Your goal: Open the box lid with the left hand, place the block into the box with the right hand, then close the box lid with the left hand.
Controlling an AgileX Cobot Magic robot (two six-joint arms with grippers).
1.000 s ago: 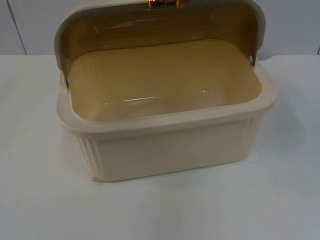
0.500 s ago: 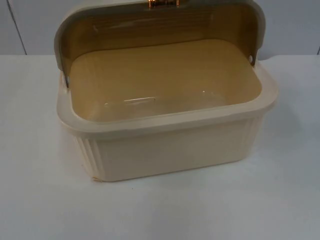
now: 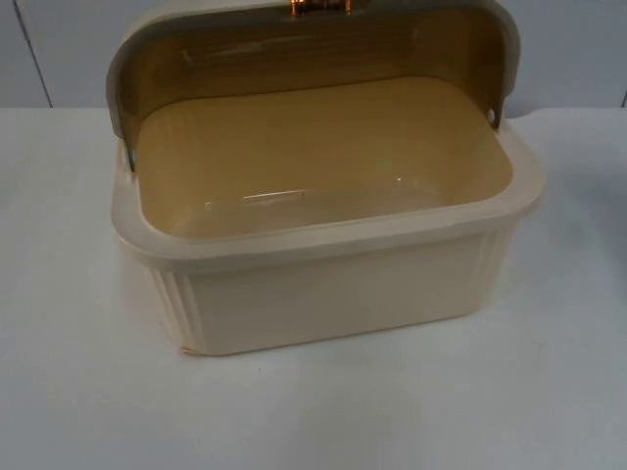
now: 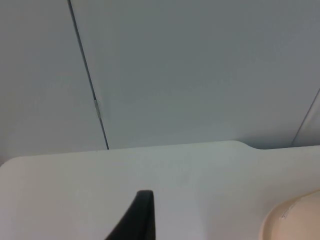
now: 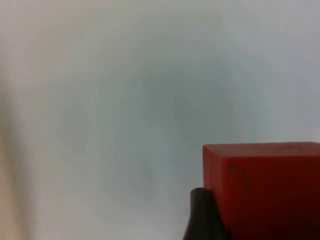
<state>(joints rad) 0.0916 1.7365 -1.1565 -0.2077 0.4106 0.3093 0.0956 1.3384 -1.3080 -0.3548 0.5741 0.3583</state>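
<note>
Cream box sits mid-table, its lid swung up at the far side, inside bare. Right gripper has a fingertip against the red block; its hold is unclear. Left gripper hangs over the table beside the box; its opening cannot be judged.

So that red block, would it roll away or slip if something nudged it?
Probably not roll: the red block shows flat faces and a square edge, so it should sit or slide. It looks rigid, likely keeping its shape when squeezed. Its smooth face might slip slightly against the right end effector's fingertip beside it.
</note>
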